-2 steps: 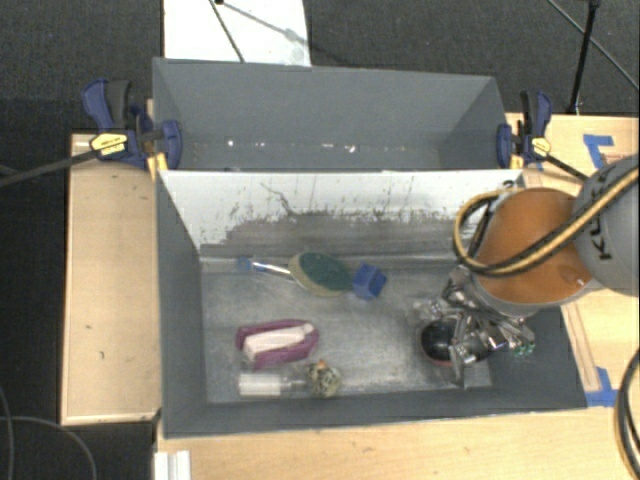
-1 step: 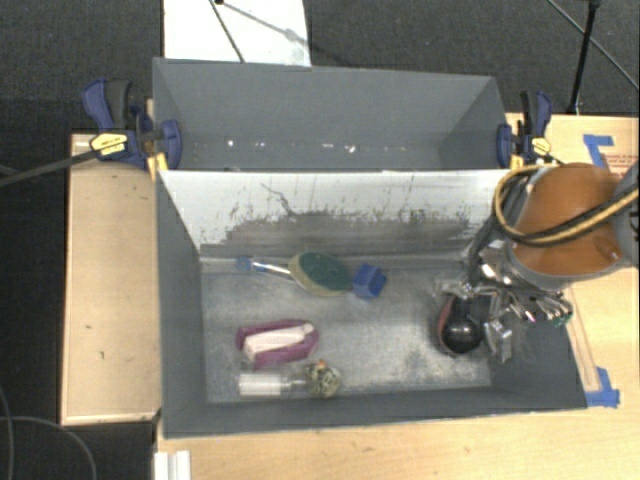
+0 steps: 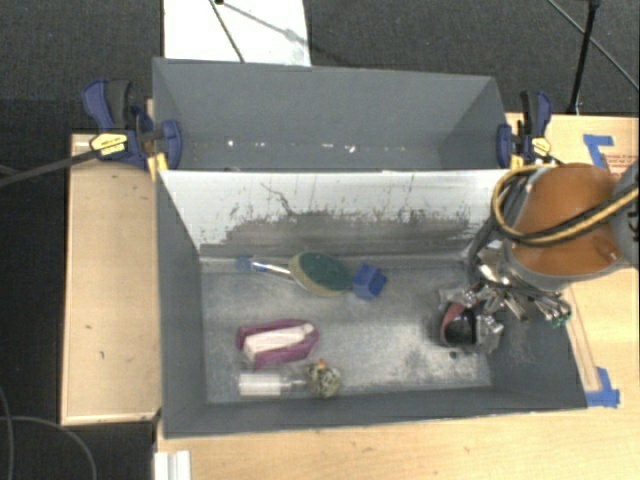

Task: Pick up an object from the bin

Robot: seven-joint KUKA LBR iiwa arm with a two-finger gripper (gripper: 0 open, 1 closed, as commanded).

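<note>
Bin point(image 3: 180, 298): grey metal, open-topped, sloped walls; scuffed floor carrying loose items in three separate groups.

Left-front contents: pink-and-white packet point(image 3: 278, 341), lying flat, long axis left to right across the bin. Just in front of it, clear tube point(image 3: 258, 387), also lying left to right. Small mottled greenish lump point(image 3: 324, 377) at the tube's right end; touching or merely beside, cannot tell.

Centre-rear contents: dish brush point(image 3: 305, 271), near the foot of the rear wall. Blue handle pointing left, green oval head on the right; long axis left to right, dipping slightly toward the right. Blue block point(image 3: 369, 283) just beside the head, on its right.

Right contents: small dark object with a red patch point(image 3: 452, 321), on the floor near the right wall, well apart from the other items. Outline rounded; long axis and heading not discernible.

Gripper point(image 3: 465, 330): lowered inside the bin at the right, directly at the dark object; contact not discernible.

Grip state: cannot tell whether released, clenched or grasping.

Wrist: orange cover point(image 3: 565, 223) with looped yellow cables, above the bin's right rim.
</note>
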